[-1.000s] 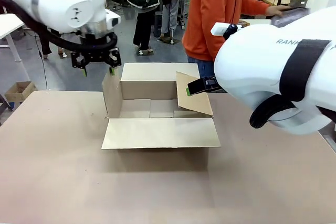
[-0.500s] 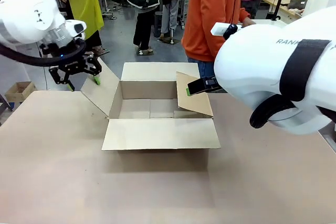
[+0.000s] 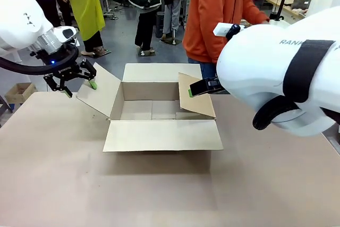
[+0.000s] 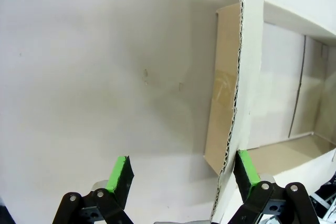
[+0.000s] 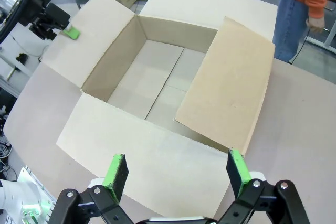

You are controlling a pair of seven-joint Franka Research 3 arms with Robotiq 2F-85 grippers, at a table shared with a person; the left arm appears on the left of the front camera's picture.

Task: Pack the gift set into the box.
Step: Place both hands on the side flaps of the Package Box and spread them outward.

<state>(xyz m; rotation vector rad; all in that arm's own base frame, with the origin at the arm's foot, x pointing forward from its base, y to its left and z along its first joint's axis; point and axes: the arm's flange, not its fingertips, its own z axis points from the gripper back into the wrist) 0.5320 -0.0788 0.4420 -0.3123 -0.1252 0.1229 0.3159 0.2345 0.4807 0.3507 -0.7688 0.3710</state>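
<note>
The box (image 3: pixel 159 111) stands open in the middle of the table, its inside bare. Its left flap (image 3: pixel 100 95) is splayed outward, and my left gripper (image 3: pixel 79 87) sits open at that flap's outer edge. In the left wrist view the flap's corrugated edge (image 4: pixel 237 93) runs just inside the right pad of the open left gripper (image 4: pixel 182 163). My right gripper (image 3: pixel 192 90) is open beside the right flap (image 3: pixel 197 97), which leans inward. In the right wrist view the right gripper (image 5: pixel 176 169) hovers over the box (image 5: pixel 157 90). The gift set is out of view.
A person in an orange top (image 3: pixel 218 14) stands right behind the box at the table's far edge. More people stand farther back. A small brown carton (image 3: pixel 18 91) sits on the floor beyond the table's left corner. The near flap (image 3: pixel 162 134) lies flat toward me.
My left gripper moved left and down, and the box's left flap went from upright to splayed outward. The right arm and the right flap stayed put.
</note>
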